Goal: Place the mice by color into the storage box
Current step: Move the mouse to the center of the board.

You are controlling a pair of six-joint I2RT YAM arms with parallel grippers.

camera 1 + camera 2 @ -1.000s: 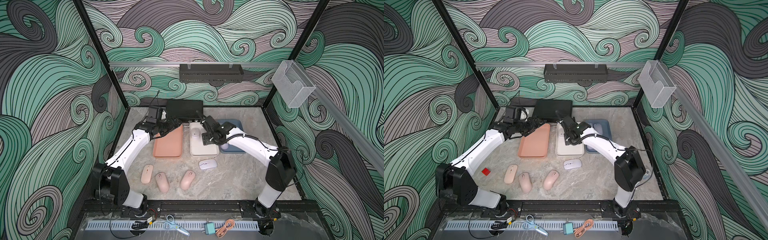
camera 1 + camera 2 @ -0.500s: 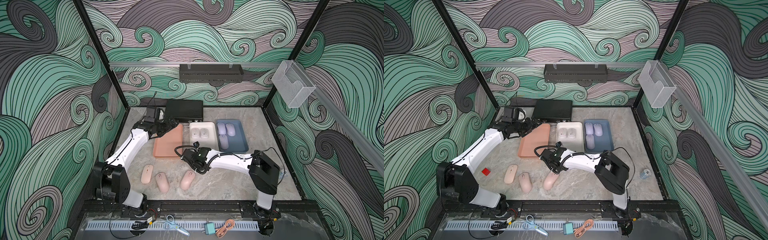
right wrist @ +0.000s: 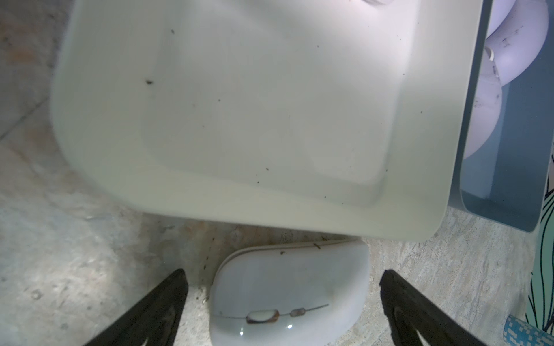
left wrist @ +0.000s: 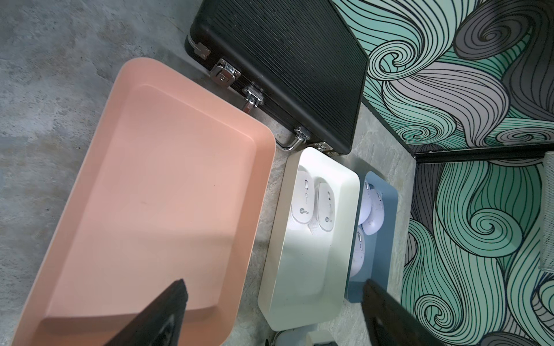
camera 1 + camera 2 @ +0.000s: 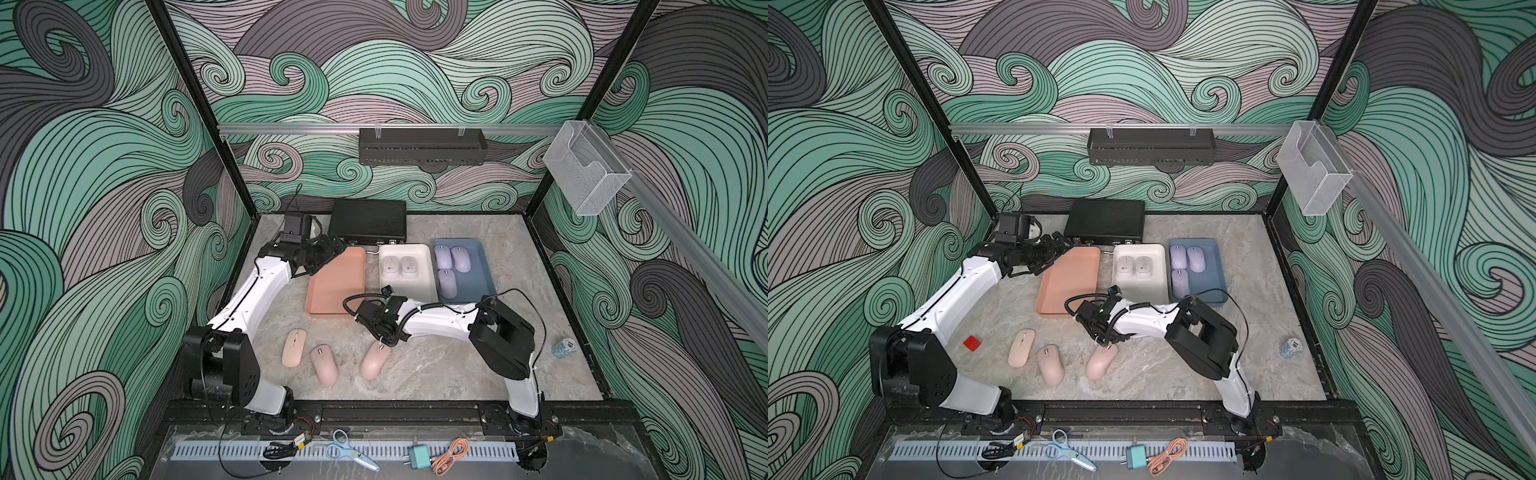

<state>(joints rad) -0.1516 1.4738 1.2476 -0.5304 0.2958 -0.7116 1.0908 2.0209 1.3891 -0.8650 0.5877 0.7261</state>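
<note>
My right gripper (image 3: 283, 272) hangs open over a whitish mouse (image 3: 287, 296) on the table, just in front of the white tray (image 3: 239, 119); neither finger touches it. In both top views that arm (image 5: 384, 332) hides this mouse. Two whitish mice (image 5: 400, 267) lie in the white tray (image 5: 411, 291), and three purple mice (image 5: 451, 262) in the blue tray (image 5: 478, 286). Three pink mice (image 5: 325, 365) lie on the table near the front. The pink tray (image 5: 336, 286) holds nothing. My left gripper (image 5: 334, 249) is open and empty at its far corner.
A black briefcase (image 5: 368, 220) lies against the back wall behind the trays. A clear bin (image 5: 582, 174) hangs on the right wall. A red block (image 5: 971, 343) sits by the left arm's base, and a small blue-white object (image 5: 563, 347) at the right edge.
My right arm swung from the white tray forward to the whitish mouse on the table, and its jaws spread wider. The left arm has barely moved.
</note>
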